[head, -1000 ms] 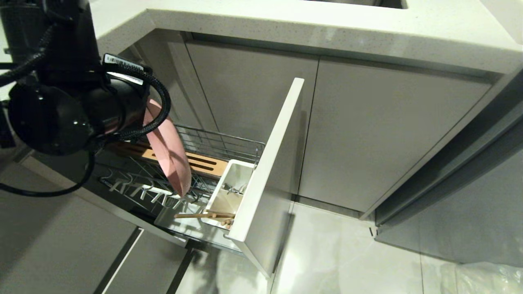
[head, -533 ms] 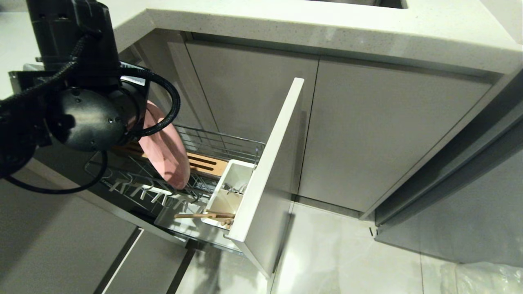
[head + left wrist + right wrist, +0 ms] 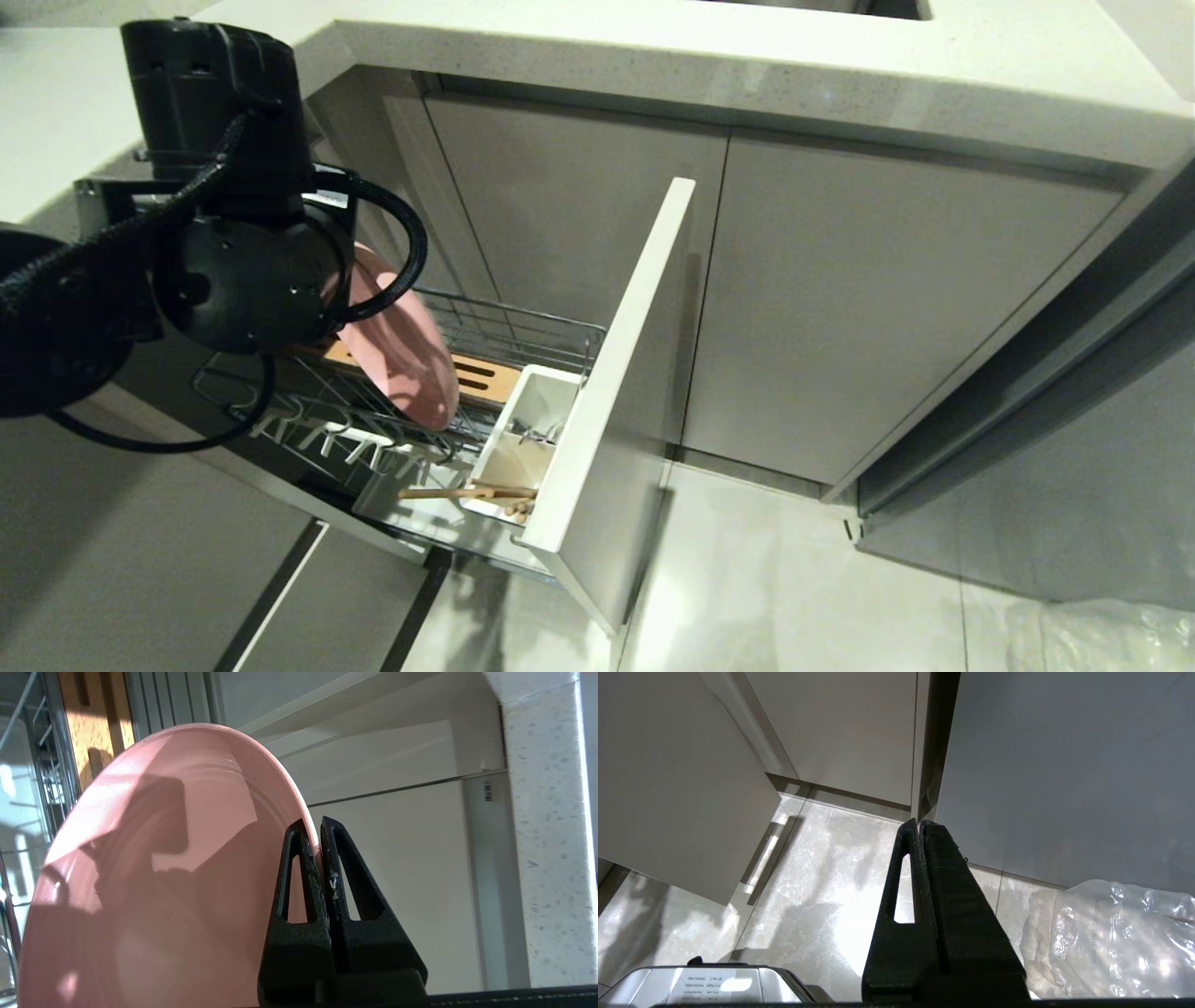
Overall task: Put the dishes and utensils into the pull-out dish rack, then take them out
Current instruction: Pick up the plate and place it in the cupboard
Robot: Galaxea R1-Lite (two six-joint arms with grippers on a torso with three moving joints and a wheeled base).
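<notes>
Left gripper (image 3: 320,826) clamped on pink plate (image 3: 406,359) rim, plate tilted over dish rack (image 3: 504,336). Right gripper (image 3: 920,826) closed, empty, above floor.

Pink plate (image 3: 154,872): glazed ceramic look, smooth, glossy, faint concentric rings caught the light. Left gripper (image 3: 319,826): black plastic fingers, grainy matt texture, a few pale scuffs. Right gripper (image 3: 920,828): same rough matt black plastic. Dish rack (image 3: 504,331): bright chrome wire, shiny; wooden strip (image 3: 476,375) at 10 o'clock of the caddy, pale matt wood with dark slots. Utensil caddy (image 3: 523,439): smooth white plastic. Chopsticks (image 3: 467,492): pale bare wood. Front panel (image 3: 616,392): flat, satin. Cabinet doors (image 3: 840,308): matt grey. Countertop (image 3: 747,65): speckled stone look. Floor (image 3: 817,891): polished marbled tile, reflective. Bubble wrap (image 3: 1115,938): clear, crinkled plastic.
</notes>
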